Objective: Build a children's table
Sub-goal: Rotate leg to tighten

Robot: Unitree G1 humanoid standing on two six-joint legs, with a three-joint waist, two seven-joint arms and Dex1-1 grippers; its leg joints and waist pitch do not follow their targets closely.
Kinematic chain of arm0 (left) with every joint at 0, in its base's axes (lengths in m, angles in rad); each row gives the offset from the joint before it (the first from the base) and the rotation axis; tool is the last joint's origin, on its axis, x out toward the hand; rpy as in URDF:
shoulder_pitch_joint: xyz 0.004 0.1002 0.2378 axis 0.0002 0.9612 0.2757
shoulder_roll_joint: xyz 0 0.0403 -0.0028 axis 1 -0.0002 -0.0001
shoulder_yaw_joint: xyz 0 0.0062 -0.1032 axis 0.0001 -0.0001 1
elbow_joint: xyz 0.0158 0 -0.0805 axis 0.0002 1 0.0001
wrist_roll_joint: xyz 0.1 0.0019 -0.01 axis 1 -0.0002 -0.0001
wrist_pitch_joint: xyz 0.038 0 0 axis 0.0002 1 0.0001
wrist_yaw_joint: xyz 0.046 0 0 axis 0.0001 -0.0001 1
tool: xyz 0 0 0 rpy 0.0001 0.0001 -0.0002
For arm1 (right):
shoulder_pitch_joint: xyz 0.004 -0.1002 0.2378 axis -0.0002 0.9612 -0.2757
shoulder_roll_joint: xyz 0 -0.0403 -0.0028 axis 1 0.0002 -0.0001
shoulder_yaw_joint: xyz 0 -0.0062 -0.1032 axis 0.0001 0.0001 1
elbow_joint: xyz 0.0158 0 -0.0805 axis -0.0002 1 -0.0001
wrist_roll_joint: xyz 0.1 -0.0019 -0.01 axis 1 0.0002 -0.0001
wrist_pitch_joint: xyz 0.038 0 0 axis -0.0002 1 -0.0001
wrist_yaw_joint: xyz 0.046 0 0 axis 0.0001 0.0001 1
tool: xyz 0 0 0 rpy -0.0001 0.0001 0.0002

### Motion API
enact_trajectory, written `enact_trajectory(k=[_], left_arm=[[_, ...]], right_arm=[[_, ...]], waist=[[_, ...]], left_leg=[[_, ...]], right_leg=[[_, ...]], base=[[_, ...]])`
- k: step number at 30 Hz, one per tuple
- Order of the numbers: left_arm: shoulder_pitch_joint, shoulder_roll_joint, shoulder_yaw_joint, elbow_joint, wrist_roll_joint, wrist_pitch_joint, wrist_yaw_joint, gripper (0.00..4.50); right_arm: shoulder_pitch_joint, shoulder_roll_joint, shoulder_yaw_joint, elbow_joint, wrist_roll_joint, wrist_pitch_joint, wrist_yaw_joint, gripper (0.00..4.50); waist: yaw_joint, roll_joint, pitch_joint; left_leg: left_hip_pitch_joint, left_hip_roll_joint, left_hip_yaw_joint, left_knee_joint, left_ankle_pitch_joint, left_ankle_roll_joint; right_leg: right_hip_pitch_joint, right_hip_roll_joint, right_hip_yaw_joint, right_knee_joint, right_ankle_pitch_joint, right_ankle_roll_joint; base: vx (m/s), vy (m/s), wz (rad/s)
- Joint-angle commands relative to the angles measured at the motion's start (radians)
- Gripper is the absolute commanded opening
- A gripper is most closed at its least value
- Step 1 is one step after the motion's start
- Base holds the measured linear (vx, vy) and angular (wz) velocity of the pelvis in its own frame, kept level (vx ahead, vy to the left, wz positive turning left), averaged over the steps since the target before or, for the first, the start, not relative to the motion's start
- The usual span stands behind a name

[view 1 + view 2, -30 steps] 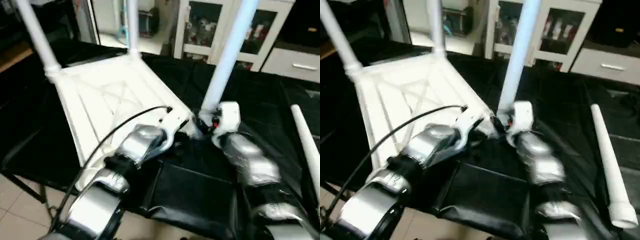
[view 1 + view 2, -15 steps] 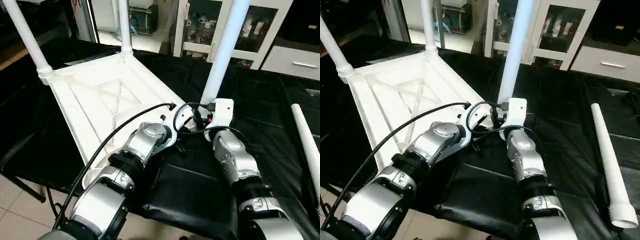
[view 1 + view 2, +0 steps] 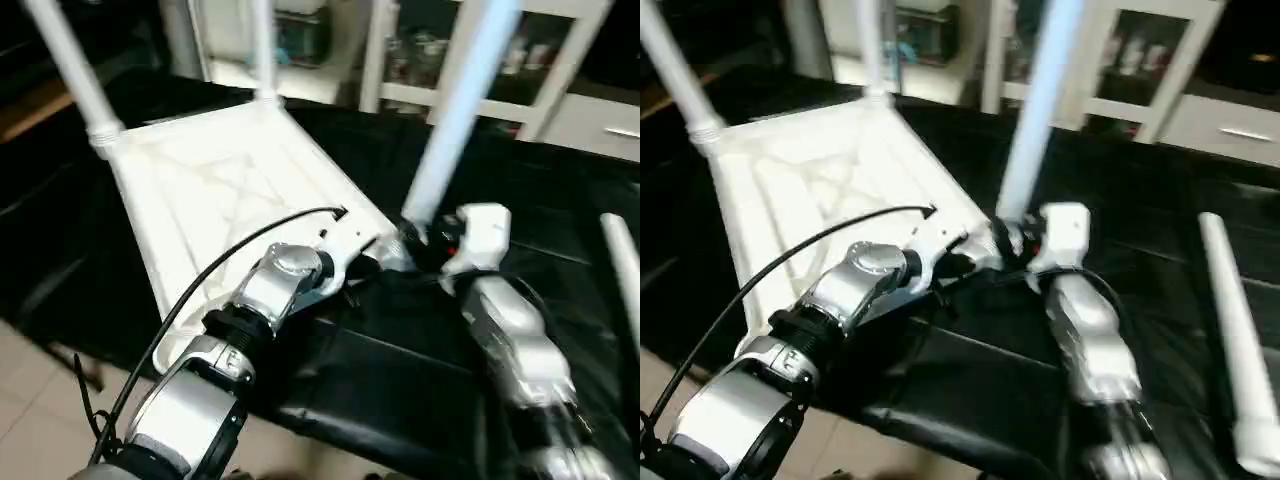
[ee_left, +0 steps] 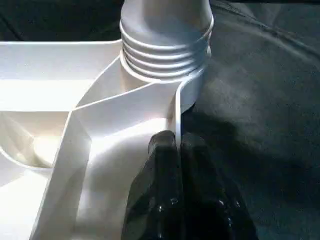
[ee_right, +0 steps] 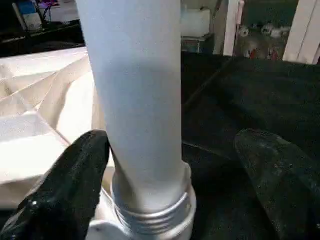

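Nearest, the left gripper [image 4: 175,150] has its jaws clenched on the thin rim wall of the upturned table top [image 3: 215,185], just beside the corner socket. The right gripper [image 5: 170,165] stands released, jaws spread either side of the third leg [image 5: 135,100], not touching it. The top lies ribs-up on the black-draped bench [image 3: 400,370]; two far legs [image 3: 70,70] stand fitted, and a loose leg [image 3: 1230,330] lies well apart. Hollow plastic should be light, stiff and slippery; grip legs low near the threaded collar.
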Motion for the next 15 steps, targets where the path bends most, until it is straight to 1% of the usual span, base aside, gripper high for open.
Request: enact_trajectory(k=[1, 2, 3, 4, 5, 6, 7, 8, 10, 11, 12, 13, 14, 15], left_arm=[[-0.027, -0.006, 0.034, 0.033, -0.021, -0.120, 0.012, 0.00], [-0.040, -0.016, 0.037, 0.057, -0.021, -0.145, 0.020, 0.00], [-0.040, -0.016, 0.037, 0.057, -0.021, -0.145, 0.020, 0.00], [-0.057, -0.029, 0.044, 0.087, -0.017, -0.180, 0.050, 0.00], [-0.067, -0.037, 0.048, 0.103, -0.014, -0.201, 0.070, 0.00], [-0.081, -0.051, 0.068, 0.126, -0.027, -0.209, 0.088, 0.28], [-0.094, -0.062, 0.089, 0.141, -0.041, -0.208, 0.107, 0.28], [-0.110, -0.076, 0.118, 0.158, -0.062, -0.203, 0.127, 0.59], [-0.122, -0.086, 0.140, 0.170, -0.079, -0.200, 0.148, 0.68], [-0.123, -0.089, 0.148, 0.174, -0.088, -0.201, 0.158, 0.68], [-0.126, -0.090, 0.157, 0.182, -0.096, -0.209, 0.162, 0.87], [-0.126, -0.090, 0.157, 0.182, -0.096, -0.209, 0.162, 0.87], [-0.133, -0.091, 0.173, 0.202, -0.104, -0.224, 0.173, 1.06], [-0.134, -0.086, 0.176, 0.204, -0.106, -0.228, 0.169, 1.10]], right_arm=[[0.060, -0.034, -0.075, -0.059, -0.031, 0.020, -0.060, 4.46], [0.087, -0.037, -0.087, -0.074, -0.038, 0.026, -0.074, 4.46], [0.087, -0.037, -0.087, -0.074, -0.038, 0.026, -0.074, 4.46], [0.115, -0.038, -0.097, -0.092, -0.040, 0.035, -0.085, 4.46], [0.130, -0.038, -0.101, -0.101, -0.039, 0.040, -0.089, 4.46], [0.145, -0.039, -0.099, -0.114, -0.039, 0.048, -0.089, 4.49], [0.155, -0.039, -0.097, -0.126, -0.036, 0.055, -0.091, 4.49], [0.166, -0.037, -0.091, -0.135, -0.035, 0.062, -0.092, 4.50], [0.171, -0.039, -0.081, -0.143, -0.042, 0.072, -0.098, 4.50], [0.170, -0.038, -0.075, -0.143, -0.041, 0.075, -0.097, 4.50], [0.170, -0.038, -0.070, -0.151, -0.041, 0.082, -0.094, 4.50], [0.170, -0.038, -0.070, -0.151, -0.041, 0.082, -0.094, 4.50], [0.171, -0.036, -0.064, -0.167, -0.033, 0.091, -0.082, 4.50], [0.172, -0.037, -0.063, -0.175, -0.025, 0.099, -0.072, 4.50]], waist=[[-0.005, -0.011, -0.074], [-0.002, -0.008, -0.073], [-0.002, -0.013, -0.073], [-0.004, -0.016, -0.072], [-0.004, -0.016, -0.072], [-0.007, -0.028, -0.071], [-0.008, -0.025, -0.071], [-0.007, -0.025, -0.072], [-0.015, -0.026, -0.076], [-0.017, -0.027, -0.077], [-0.022, -0.030, -0.077], [-0.022, -0.028, -0.075], [-0.025, -0.036, -0.074], [-0.024, -0.036, -0.074]], left_leg=[[0.007, 0.026, -0.010, -0.059, -0.080, 0.129], [0.011, 0.028, -0.008, -0.061, -0.097, 0.120], [0.015, 0.029, -0.008, -0.063, -0.124, 0.104], [0.011, 0.029, -0.010, -0.065, -0.132, 0.099], [0.008, 0.027, -0.012, -0.067, -0.140, 0.087], [0.005, 0.024, -0.011, -0.067, -0.152, 0.083], [0.003, 0.023, -0.013, -0.067, -0.152, 0.081], [0.002, 0.020, -0.011, -0.065, -0.150, 0.088], [-0.005, 0.022, -0.017, -0.063, -0.126, 0.094], [-0.004, 0.023, -0.016, -0.063, -0.121, 0.099], [-0.008, 0.022, -0.015, -0.060, -0.112, 0.112], [-0.007, 0.023, -0.015, -0.060, -0.111, 0.119], [-0.010, 0.022, -0.014, -0.059, -0.106, 0.130], [-0.010, 0.019, -0.012, -0.057, -0.100, 0.141]], right_leg=[[0.072, -0.052, 0.051, -0.068, -0.179, -0.194], [0.069, -0.051, 0.051, -0.075, -0.203, -0.183], [0.067, -0.051, 0.051, -0.077, -0.228, -0.172], [0.070, -0.051, 0.051, -0.076, -0.237, -0.169], [0.071, -0.050, 0.050, -0.079, -0.264, -0.151], [0.072, -0.049, 0.050, -0.083, -0.293, -0.134], [0.074, -0.050, 0.050, -0.082, -0.304, -0.128], [0.073, -0.050, 0.049, -0.085, -0.307, -0.124], [0.077, -0.054, 0.048, -0.078, -0.266, -0.136], [0.074, -0.052, 0.047, -0.076, -0.250, -0.143], [0.073, -0.052, 0.047, -0.074, -0.227, -0.153], [0.072, -0.052, 0.047, -0.075, -0.225, -0.157], [0.073, -0.053, 0.046, -0.075, -0.225, -0.158], [0.074, -0.052, 0.046, -0.075, -0.226, -0.156]], base=[[0.000, 0.000, 0.00], [0.000, 0.000, 0.00], [0.000, 0.000, 0.00], [0.000, 0.000, 0.00], [0.000, 0.000, 0.00], [0.000, 0.000, 0.00], [0.000, 0.000, 0.00], [0.000, 0.000, 0.00], [0.000, 0.000, 0.00], [0.000, 0.000, 0.00], [0.000, 0.000, 0.00], [0.000, 0.000, 0.00], [0.000, 0.000, 0.00], [0.000, 0.000, 0.00]])
